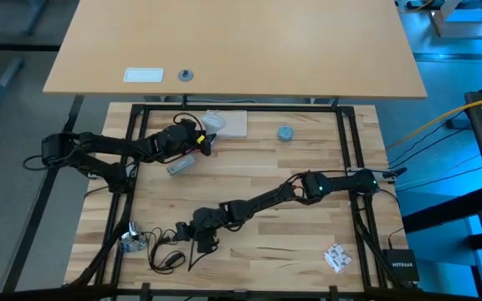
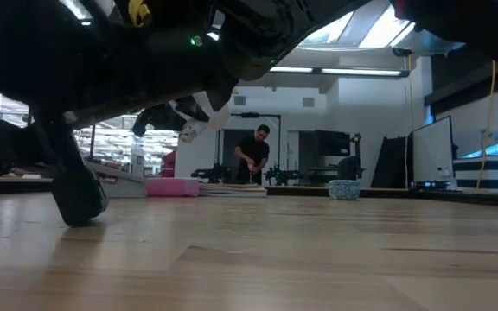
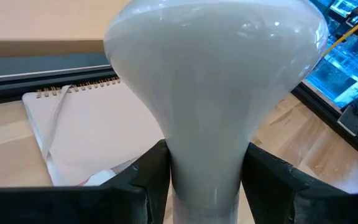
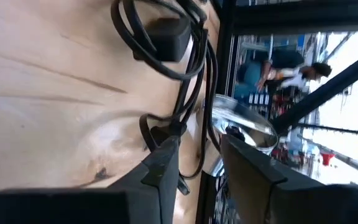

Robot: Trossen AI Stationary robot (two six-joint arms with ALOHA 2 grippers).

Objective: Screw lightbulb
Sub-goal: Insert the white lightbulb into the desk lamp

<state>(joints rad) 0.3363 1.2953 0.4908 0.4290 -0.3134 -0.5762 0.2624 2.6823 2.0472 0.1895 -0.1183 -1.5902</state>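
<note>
Left gripper (image 3: 207,180) clenched on the narrow neck of the small white frosted lightbulb (image 3: 213,93), dark fingers (image 3: 151,177) pressed against either side and the round globe swelling out beyond the fingertips; in the high view, bulb (image 1: 211,124) raised at the far left of the pale wooden butcher-block table (image 1: 258,167). Just beyond the bulb, a white spiral-bound notepad (image 3: 86,130) lying flat on the wood; beside the same gripper (image 1: 201,136) in the high view, a small grey oblong object (image 1: 179,165) resting on the table. Well to the gripper's right, a small blue-grey round cap (image 1: 284,133).

Right gripper (image 4: 197,168) stretched across to the near left of the table, fingers (image 4: 163,165) parted only a narrow gap, nothing gripped between them. Directly ahead of the fingertips, the round silvery socket (image 4: 241,127) with its black cord (image 4: 173,68) looped over the wood; cord passing close by the gap, contact not clear. Seen from above, socket (image 1: 132,242) at the table's near left corner, beside this gripper (image 1: 202,240), cord (image 1: 167,255) coiled between them. Well off to the gripper's right, a small white crumpled packet (image 1: 336,257) near the table's front edge.

From table height, dark arm links filling the upper left, a person (image 2: 253,154) standing at a bench in the room behind
</note>
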